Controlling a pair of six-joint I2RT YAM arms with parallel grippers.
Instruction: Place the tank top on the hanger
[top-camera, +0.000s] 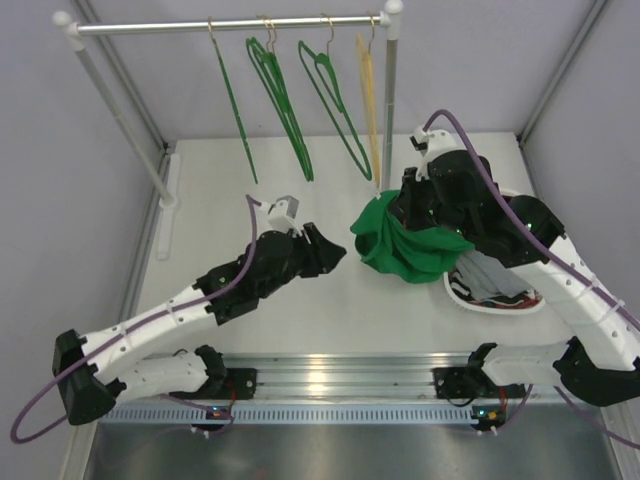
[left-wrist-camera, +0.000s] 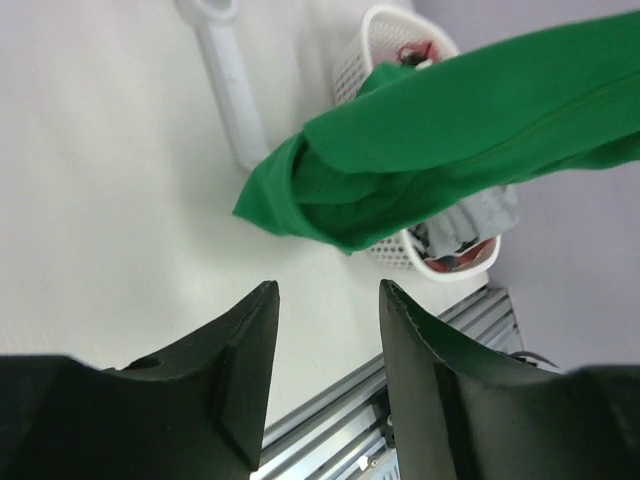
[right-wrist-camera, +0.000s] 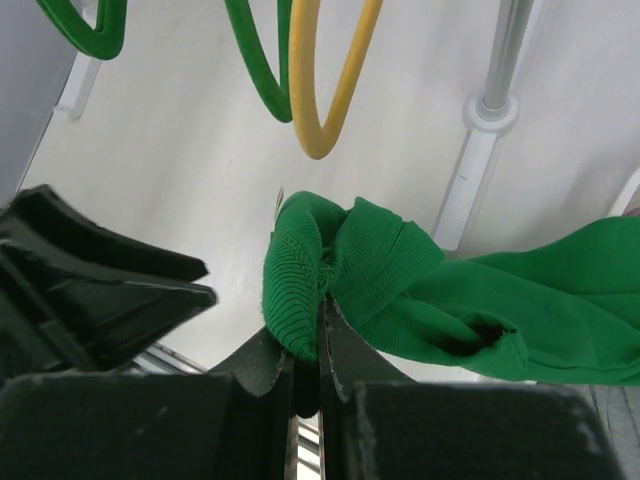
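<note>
The tank top (top-camera: 405, 245) is pinched at a bunched, ribbed edge between the fingers of the right hand (right-wrist-camera: 320, 312), which are pressed together on the cloth. The rest of the garment is seen hanging from that grip in loose folds. It is held over the right half of the tabletop (top-camera: 300, 320), just beside the white basket (top-camera: 495, 308), in which other clothes are piled. Whether its lowest fold touches the tabletop cannot be told. The left hand (left-wrist-camera: 326, 292) is held spread and empty, near the tank top on its left side but apart from it. On the rail (top-camera: 150, 28) at the far edge, the left green hanger (top-camera: 236, 110), the middle green hanger (top-camera: 283, 105), the right green hanger (top-camera: 338, 105) and a yellow hanger (top-camera: 371, 100) are hung by their hooks. The pinched edge is seen just below the lower end of the yellow hanger in the right wrist view.
</note>
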